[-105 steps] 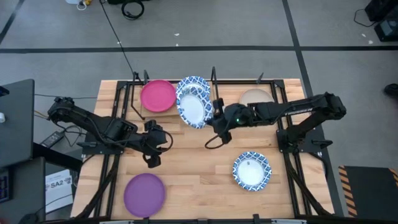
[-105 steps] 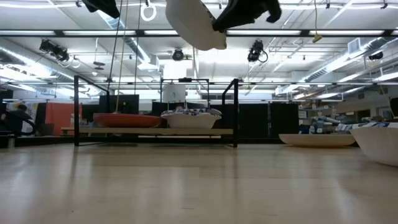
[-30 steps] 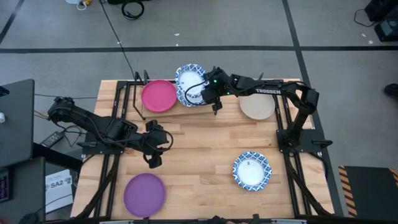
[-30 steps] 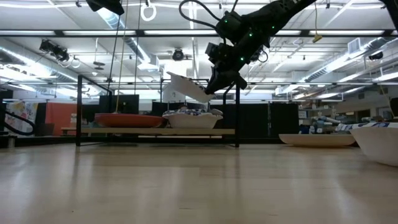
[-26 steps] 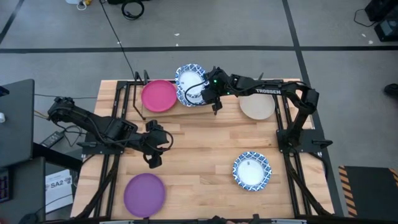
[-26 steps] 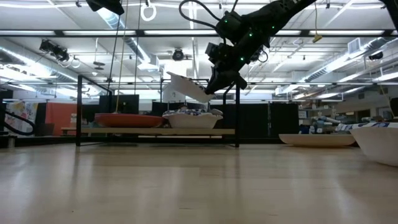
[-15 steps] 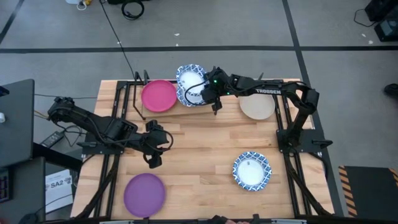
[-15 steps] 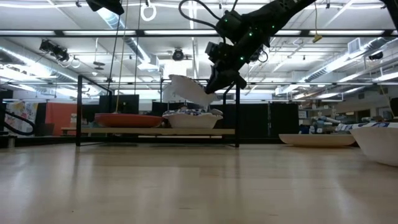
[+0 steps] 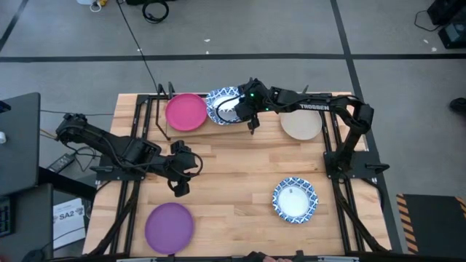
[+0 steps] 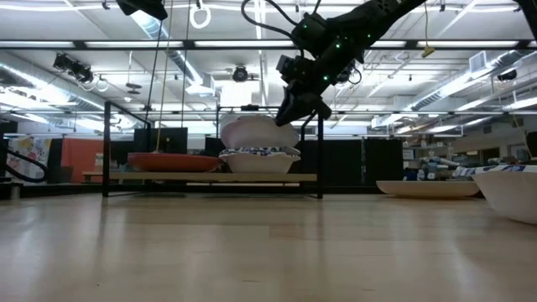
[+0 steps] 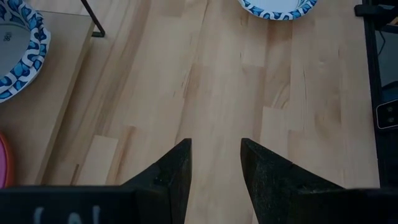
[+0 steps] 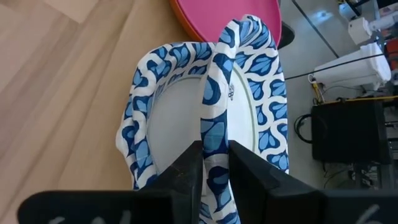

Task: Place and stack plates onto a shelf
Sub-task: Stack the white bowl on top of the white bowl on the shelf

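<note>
The blue-and-white plate (image 9: 225, 108), at twelve o'clock on the shelf (image 9: 195, 129), rests tilted on its twin while my right gripper (image 9: 250, 109) loosens its jaws around the rim, so this stack is nearly done.

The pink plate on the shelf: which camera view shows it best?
The high view: the pink plate shows whole from above, lying on the shelf beside the blue-and-white plates. The low view shows only its edge. The right wrist view catches part of it, the left wrist view only a sliver.
</note>
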